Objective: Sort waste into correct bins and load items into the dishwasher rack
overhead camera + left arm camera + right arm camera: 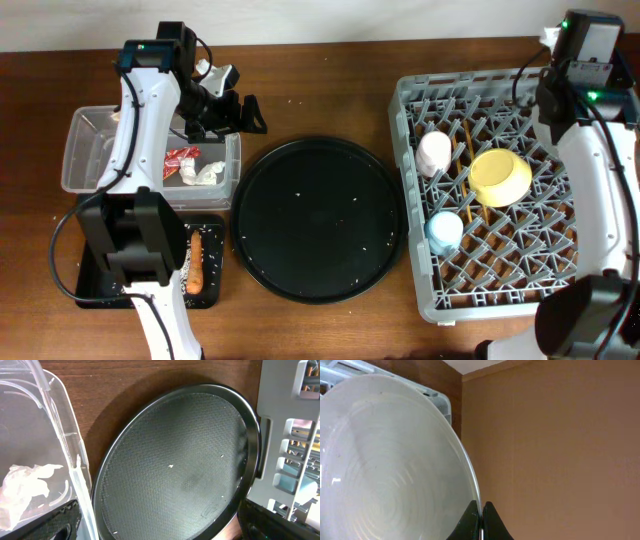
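Note:
My right gripper [481,506] is shut on the rim of the pale grey plate [385,470], which stands on edge at the rack's far right corner. The grey dishwasher rack [415,120] holds a pink cup [434,152], a blue cup [444,230], a yellow bowl [500,176] and chopsticks [466,150]. My left gripper [228,110] hangs open and empty over the right end of the clear tub [90,150]. In the tub lie the red wrapper [182,157] and white tissue [207,175]. The carrot piece [195,262] lies in the small black tray [95,285].
A large round black tray [320,220] with a few pale crumbs sits between the tub and the rack. Both arm bases stand at the table's near edge. A brown wall rises behind the rack in the right wrist view.

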You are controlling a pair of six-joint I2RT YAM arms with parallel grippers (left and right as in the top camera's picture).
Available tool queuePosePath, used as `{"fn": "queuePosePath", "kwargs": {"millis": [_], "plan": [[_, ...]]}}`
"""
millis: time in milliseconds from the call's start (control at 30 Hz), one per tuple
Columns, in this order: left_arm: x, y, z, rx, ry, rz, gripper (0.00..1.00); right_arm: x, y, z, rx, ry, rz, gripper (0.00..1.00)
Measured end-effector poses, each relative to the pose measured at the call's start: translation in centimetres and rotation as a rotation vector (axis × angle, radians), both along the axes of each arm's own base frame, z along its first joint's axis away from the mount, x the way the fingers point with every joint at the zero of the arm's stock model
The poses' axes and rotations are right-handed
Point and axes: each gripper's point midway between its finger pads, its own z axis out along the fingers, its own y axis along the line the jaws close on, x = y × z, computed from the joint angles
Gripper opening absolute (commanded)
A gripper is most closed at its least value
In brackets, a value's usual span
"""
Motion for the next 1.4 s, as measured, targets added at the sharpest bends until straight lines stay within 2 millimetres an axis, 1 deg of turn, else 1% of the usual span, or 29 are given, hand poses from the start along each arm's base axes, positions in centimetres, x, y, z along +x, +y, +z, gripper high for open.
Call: {"fn": "queuePosePath", "kwargs": {"millis": [67, 133, 267, 333, 367, 400, 433, 467, 500, 567, 600, 633, 700, 733, 767, 833, 867, 900, 967, 1033, 1100, 1267, 1300, 1333, 1367, 1400], "plan": [[0.0, 0.0, 0.0, 0.000, 0.000, 0.000, 0.99, 0.1, 0.0, -0.3, -0.008, 0.018, 0.007, 0.04], [0.0, 0.0, 0.0, 0.000, 0.000, 0.000, 0.99, 0.4, -0.1, -1.0, -0.014, 0.044, 0.010, 0.04], [0.0, 0.0, 0.0, 0.000, 0.000, 0.000, 0.99, 1.0, -0.3, -5.4, -0.012, 0.147, 0.020, 0.04], [0.0, 0.0, 0.0, 0.000, 0.000, 0.000, 0.99, 0.9, 0.1, -7.0, 0.005, 0.180, 0.043, 0.04], [0.0, 0.0, 0.0, 0.000, 0.000, 0.000, 0.99, 0.9, 0.3, -7.5, 0.018, 0.189, 0.056, 0.20], [0.0, 0.0, 0.0, 0.000, 0.000, 0.000, 0.99, 0.7, 0.5, -8.3, 0.027, 0.207, 0.063, 0.26], [0.0, 0.0, 0.0, 0.000, 0.000, 0.000, 0.99, 0.6, 0.7, -9.0, 0.039, 0.222, 0.074, 0.43], [0.0, 0.0, 0.0, 0.000, 0.000, 0.000, 0.99, 0.5, 0.8, -9.4, 0.047, 0.232, 0.083, 0.52], [0.0, 0.0, 0.0, 0.000, 0.000, 0.000, 0.99, 0.6, 0.9, -9.5, 0.055, 0.230, 0.087, 0.63], [0.0, 0.0, 0.0, 0.000, 0.000, 0.000, 0.99, 0.6, 1.0, -9.6, 0.059, 0.231, 0.093, 0.67], [0.0, 0.0, 0.0, 0.000, 0.000, 0.000, 0.99, 0.6, 1.0, -9.6, 0.058, 0.232, 0.095, 0.72], [0.0, 0.0, 0.0, 0.000, 0.000, 0.000, 0.99, 0.6, 1.0, -9.6, 0.058, 0.233, 0.095, 0.82], [0.0, 0.0, 0.0, 0.000, 0.000, 0.000, 0.99, 0.8, 1.4, -9.4, 0.099, 0.181, 0.088, 0.98], [0.0, 0.0, 0.0, 0.000, 0.000, 0.000, 0.99, 0.8, 1.8, -8.9, 0.129, 0.144, 0.094, 0.98], [0.0, 0.0, 0.0, 0.000, 0.000, 0.000, 0.99, 0.7, 2.7, -7.6, 0.208, 0.043, 0.089, 0.98], [0.0, 0.0, 0.0, 0.000, 0.000, 0.000, 0.99, 0.5, 4.8, -3.4, 0.395, -0.207, 0.094, 0.98], [0.0, 0.0, 0.0, 0.000, 0.000, 0.000, 0.99, 0.5, 5.9, -2.4, 0.485, -0.287, 0.104, 0.98], [0.0, 0.0, 0.0, 0.000, 0.000, 0.000, 0.99, 1.0, 7.5, -2.2, 0.597, -0.333, 0.134, 0.98], [0.0, 0.0, 0.0, 0.000, 0.000, 0.000, 0.99, 2.1, 11.4, -3.0, 0.820, -0.334, 0.249, 0.98], [0.0, 0.0, 0.0, 0.000, 0.000, 0.000, 0.99, 2.3, 13.1, -2.9, 0.909, -0.328, 0.306, 0.98], [0.0, 0.0, 0.0, 0.000, 0.000, 0.000, 0.99, 2.4, 13.6, -2.9, 0.933, -0.327, 0.319, 0.98], [0.0, 0.0, 0.0, 0.000, 0.000, 0.000, 0.99, 2.3, 13.8, -2.9, 0.941, -0.324, 0.325, 0.98], [0.0, 0.0, 0.0, 0.000, 0.000, 0.000, 0.99, 2.1, 13.8, -3.0, 0.945, -0.315, 0.319, 0.98], [0.0, 0.0, 0.0, 0.000, -0.001, 0.000, 0.99, 1.3, 13.9, -2.9, 0.951, -0.301, 0.310, 0.98], [0.0, 0.0, 0.0, 0.000, -0.002, 0.000, 0.99, -0.2, 14.2, -1.1, 0.944, -0.323, 0.322, 0.98], [0.0, 0.0, 0.0, 0.000, 0.000, 0.000, 0.99, -1.2, 14.3, 0.8, 0.932, -0.360, 0.343, 0.99]]}}
